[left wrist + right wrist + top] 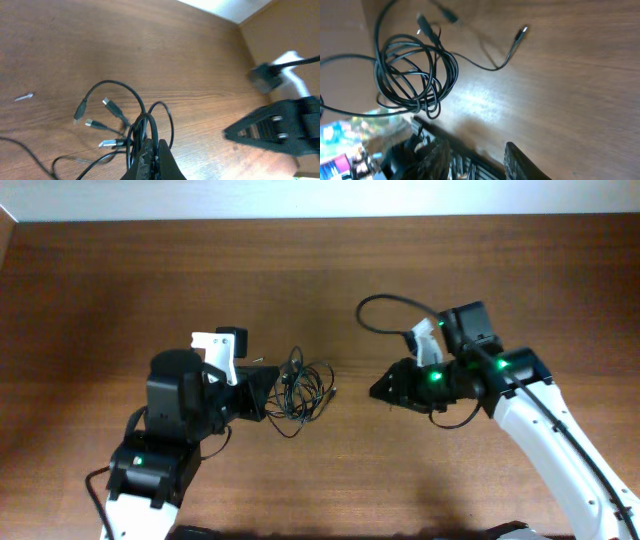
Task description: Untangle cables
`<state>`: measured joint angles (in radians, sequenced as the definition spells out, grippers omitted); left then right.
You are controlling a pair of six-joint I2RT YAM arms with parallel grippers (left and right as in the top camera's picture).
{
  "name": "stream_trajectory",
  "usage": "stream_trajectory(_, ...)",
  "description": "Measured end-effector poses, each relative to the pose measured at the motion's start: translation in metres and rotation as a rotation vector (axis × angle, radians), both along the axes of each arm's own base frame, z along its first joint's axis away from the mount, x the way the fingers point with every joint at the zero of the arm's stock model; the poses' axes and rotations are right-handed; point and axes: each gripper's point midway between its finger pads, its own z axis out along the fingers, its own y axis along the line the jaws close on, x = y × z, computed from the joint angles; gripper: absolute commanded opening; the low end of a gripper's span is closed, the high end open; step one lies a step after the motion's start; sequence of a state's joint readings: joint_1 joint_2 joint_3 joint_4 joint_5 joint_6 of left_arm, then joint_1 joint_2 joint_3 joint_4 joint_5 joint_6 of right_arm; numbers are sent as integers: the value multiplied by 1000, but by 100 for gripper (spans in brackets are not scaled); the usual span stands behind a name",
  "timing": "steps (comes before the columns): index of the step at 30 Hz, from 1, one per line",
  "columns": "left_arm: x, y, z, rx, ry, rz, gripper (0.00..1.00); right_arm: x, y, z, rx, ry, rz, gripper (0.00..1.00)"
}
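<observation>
Brown wooden worktop (320, 270) carries it all. Of the two, the left arm (175, 410) is nearer: the left pincer (266, 392) is clamped on the cables (300, 392), biting the coil's 9 o'clock edge. The right pincer (386, 390) stands open and empty, with the coil at its 9 o'clock across a bare gap. The tangle is roundish, with no clear long axis. One strand's plug end (333, 392) trails toward 3 o'clock, probably the right side's easiest catch
</observation>
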<state>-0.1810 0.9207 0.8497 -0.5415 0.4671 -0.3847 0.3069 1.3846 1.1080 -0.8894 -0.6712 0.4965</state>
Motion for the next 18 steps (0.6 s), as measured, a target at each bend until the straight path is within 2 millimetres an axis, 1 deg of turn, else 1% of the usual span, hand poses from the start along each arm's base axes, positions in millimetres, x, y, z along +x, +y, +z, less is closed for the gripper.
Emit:
stream_trajectory(1, -6, -2, 10, -16, -30, -15, 0, -2, 10, 2, 4, -25, 35, 36)
stream_trajectory(3, -16, -3, 22, -34, -66, -33, 0, -1, 23, 3, -4, -83, 74, 36)
stream_trajectory(5, -27, -4, 25, -42, -66, -46, 0, 4, 40, 7, -20, -160, 90, 36)
stream_trajectory(6, -29, -4, 25, -44, -64, -50, 0, 5, 45, 4, -38, -164, 72, 36)
stream_trajectory(7, -29, -4, 25, -45, -63, -52, 0, 9, 55, 0, -44, -169, 60, 35)
stream_trajectory(8, -29, -4, 25, -46, -62, -52, 0, 9, 69, -6, -47, -176, 76, 24)
stream_trajectory(9, -29, -4, 25, -46, -63, -53, 0, 8, 80, -10, -54, -187, 89, 9)
stream_trajectory(10, -30, -5, 25, -48, -63, -56, 0, 6, 83, -17, -82, -188, 96, 4)
stream_trajectory(11, -31, -5, 24, -49, -57, -59, 0, 8, 80, -26, -135, -195, 77, 4)
stream_trajectory(12, -33, -5, 21, -47, -37, -60, 0, 15, 71, -36, -206, -201, 42, 4)
stream_trajectory(13, -35, -5, 19, -46, -28, -61, 0, 19, 53, -47, -309, -202, -4, 4)
stream_trajectory(14, -36, -5, 17, -45, -19, -61, 1, 22, 42, -52, -369, -208, -29, 18)
stream_trajectory(15, -37, -5, 16, -44, -9, -61, 49, 21, 30, -57, -433, -201, -45, 24)
stream_trajectory(16, -40, -4, 12, -41, 12, -61, 81, 16, 19, -62, -483, -181, -52, 33)
stream_trajectory(17, -43, -4, 7, -34, 38, -64, 82, 13, 11, -65, -516, -161, -58, 38)
stream_trajectory(18, -49, -3, 0, -29, 79, -63, 62, 12, 7, -66, -532, -156, -61, 43)
